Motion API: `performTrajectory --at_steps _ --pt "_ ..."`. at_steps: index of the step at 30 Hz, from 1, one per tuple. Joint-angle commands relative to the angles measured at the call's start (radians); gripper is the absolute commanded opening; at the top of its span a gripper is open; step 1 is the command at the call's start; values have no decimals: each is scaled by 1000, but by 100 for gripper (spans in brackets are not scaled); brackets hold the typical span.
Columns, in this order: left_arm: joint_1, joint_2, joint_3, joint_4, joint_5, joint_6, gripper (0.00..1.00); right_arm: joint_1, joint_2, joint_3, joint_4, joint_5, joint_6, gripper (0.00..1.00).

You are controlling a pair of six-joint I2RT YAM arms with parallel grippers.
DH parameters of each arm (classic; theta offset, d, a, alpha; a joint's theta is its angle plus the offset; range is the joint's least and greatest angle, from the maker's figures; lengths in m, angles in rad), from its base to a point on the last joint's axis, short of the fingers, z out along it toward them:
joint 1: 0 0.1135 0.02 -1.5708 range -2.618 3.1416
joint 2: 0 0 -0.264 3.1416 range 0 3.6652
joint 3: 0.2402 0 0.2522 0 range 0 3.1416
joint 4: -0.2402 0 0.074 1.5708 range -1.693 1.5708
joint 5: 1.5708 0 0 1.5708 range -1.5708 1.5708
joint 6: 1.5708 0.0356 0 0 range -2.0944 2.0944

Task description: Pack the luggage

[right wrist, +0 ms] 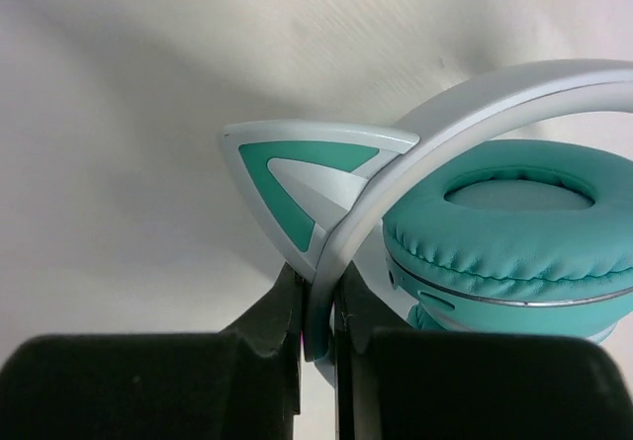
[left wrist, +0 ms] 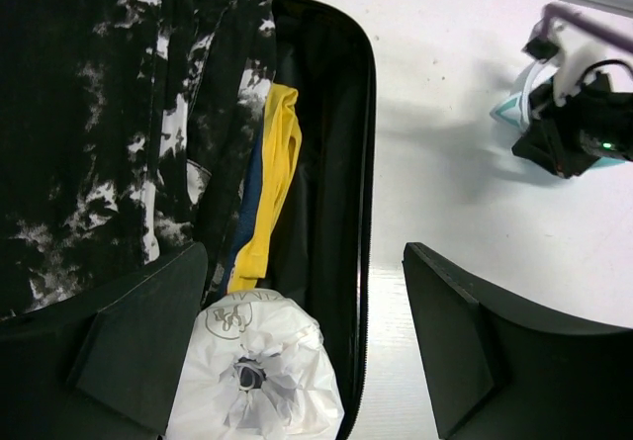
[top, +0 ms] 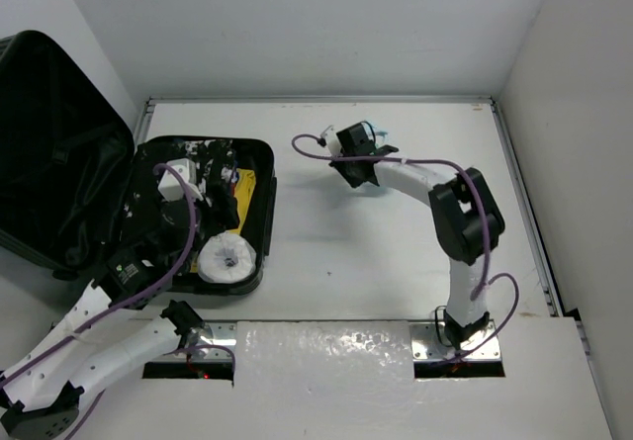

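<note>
Two grippers, one case, one item outstanding.

Item 1: luggage (top: 59, 143). Black hard-shell suitcase lying open at nine o'clock of the table (top: 346, 262), lid thrown back toward the left wall. Contents of the lower shell, per the left wrist view:
- mottled black-and-white garment (left wrist: 119, 143), ten o'clock
- yellow garment (left wrist: 277, 173) folded just beside it, a blue edge showing beneath
- white drawstring bag (left wrist: 257, 371), six o'clock
- a narrow strip of black lining left bare along the three o'clock wall

Item 2: headphones (right wrist: 514, 213). Teal cushions, silver headband (right wrist: 475, 104), cat-ear trim (right wrist: 297, 178). Located toward twelve o'clock of the table, well apart from the case. Whether still touching the table or fully lifted cannot be told.

Item 3: right gripper (right wrist: 316, 307). Jaws pinched tight on the headband just below the ear trim, a thin edge-on hold.

Item 4: left gripper (left wrist: 305, 282). Hangs above the open shell with jaws spread wide and nothing between them.

Step in hand, by judgement: pick-up of the headphones, with the grasp made and the carry already begun.

Next move calls for:
- a lift clear of the table, and onward travel toward nine o'clock over the case's near-side wall
- a lowering onto the clothing or into the bare strip
- probably the left arm giving way, since it sits over the drop zone
- a steady pace, as the ear cups may swing on so slim a pinch
</note>
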Motion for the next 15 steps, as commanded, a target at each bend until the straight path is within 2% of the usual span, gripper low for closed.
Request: performTrajectory --at_steps 1,6,9,15 --pt "9 -13 2 38 -7 5 78 83 -213 -1 129 -55 30 0" --pt "9 -40 2 31 -30 -6 78 163 -316 2 166 -196 116 0" --pt "9 -56 5 25 -46 -17 78 209 -356 -21 257 -285 255 0" --pt "11 -94 12 1 -96 -47 78 304 -326 1 436 -311 455 0"
